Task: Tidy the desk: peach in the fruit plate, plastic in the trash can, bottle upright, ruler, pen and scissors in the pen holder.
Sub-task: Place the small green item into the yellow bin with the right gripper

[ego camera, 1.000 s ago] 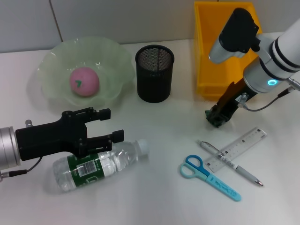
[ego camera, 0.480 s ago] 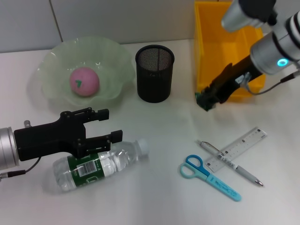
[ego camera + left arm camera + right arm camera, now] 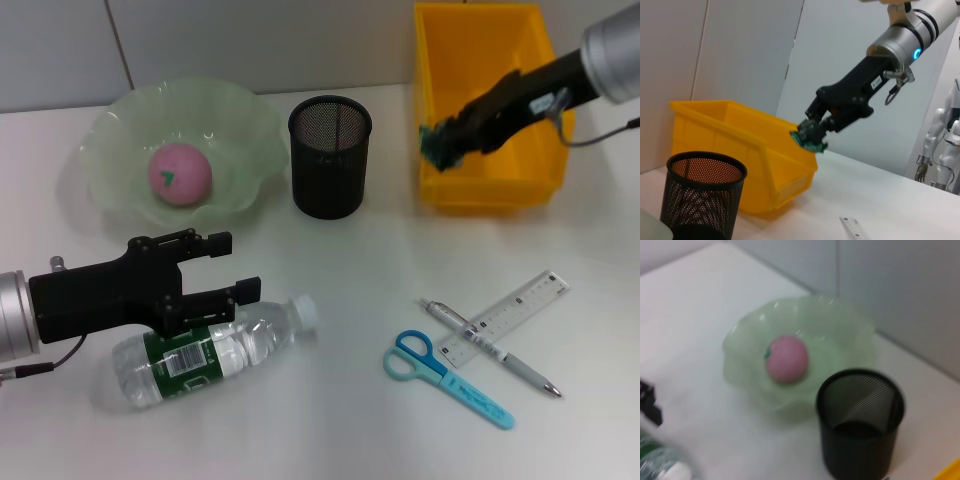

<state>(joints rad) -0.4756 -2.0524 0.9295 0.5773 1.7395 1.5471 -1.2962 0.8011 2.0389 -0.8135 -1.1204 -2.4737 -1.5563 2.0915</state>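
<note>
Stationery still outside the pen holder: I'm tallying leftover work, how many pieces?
3, all lying on the desk before the trash can: ruler, pen crossing over it, scissors nearest. The pen holder looks empty.

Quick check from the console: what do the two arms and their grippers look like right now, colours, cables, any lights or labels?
The left gripper is matte black and boxy with flat parallel fingers, mounted on a silver cylindrical wrist with a thin dark cable looping below. The right gripper is also black, on a silver-grey arm with black rings, a glowing blue-cyan ring light, a small white label and a thin grey cable loop.
</note>
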